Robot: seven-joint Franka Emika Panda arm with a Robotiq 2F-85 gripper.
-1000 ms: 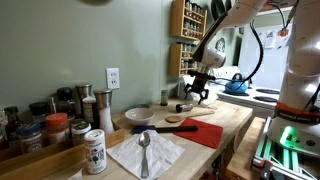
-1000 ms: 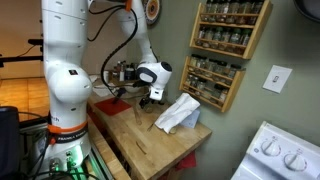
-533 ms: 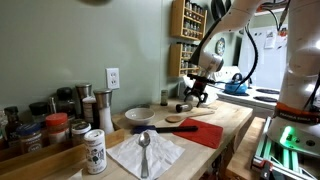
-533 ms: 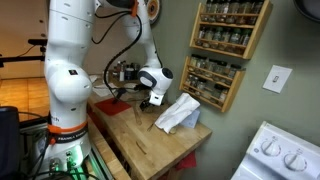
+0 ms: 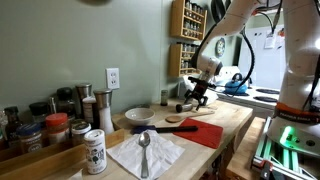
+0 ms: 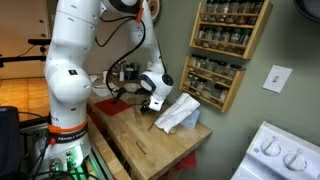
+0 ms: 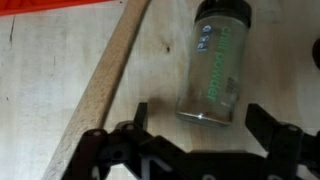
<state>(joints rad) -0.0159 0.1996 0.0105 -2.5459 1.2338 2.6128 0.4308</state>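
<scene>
The end effector [image 7: 195,125] hangs just above the counter [image 7: 160,60] with its two fingers [image 7: 133,112] spread wide and holding nothing. In the wrist view a small bottle [image 7: 218,60] with green lettering sits in line with the gap between them, its dark cap at the far end; whether anything touches it cannot be told. Left of the bottle a wooden stick [image 7: 105,80] runs slantwise across the wood, and a red mat [image 7: 60,8] edges the far side. In an exterior view the end effector [image 5: 197,93] hovers beyond a bowl [image 5: 138,115], with a spice rack [image 5: 190,25] on the wall behind.
</scene>
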